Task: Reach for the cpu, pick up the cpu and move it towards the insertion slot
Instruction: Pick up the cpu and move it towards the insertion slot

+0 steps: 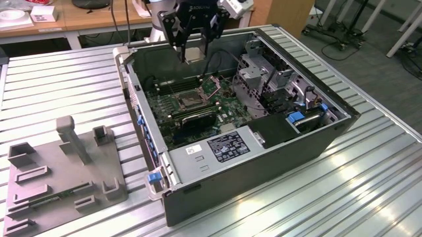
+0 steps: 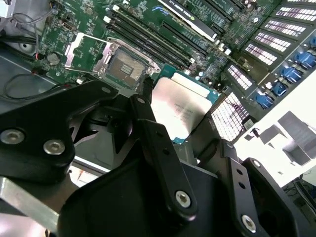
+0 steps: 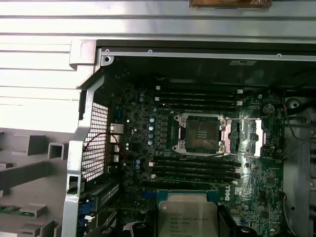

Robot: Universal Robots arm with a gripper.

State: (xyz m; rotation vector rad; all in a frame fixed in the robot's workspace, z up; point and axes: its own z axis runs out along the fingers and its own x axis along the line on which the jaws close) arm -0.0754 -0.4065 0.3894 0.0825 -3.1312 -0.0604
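Currently we have the gripper (image 1: 194, 52) fingers (image 2: 153, 131) clamped on the cpu (image 2: 180, 111), held flat by its edges well above the insertion slot (image 3: 200, 132) in the open case (image 1: 329, 143), socket frame open, presumably for a level drop-in.

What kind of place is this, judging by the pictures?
Probably a robotics lab or workshop: an open computer case lies on a ribbed metal table, wooden desks stand behind, and the claw holds the cpu above the motherboard.
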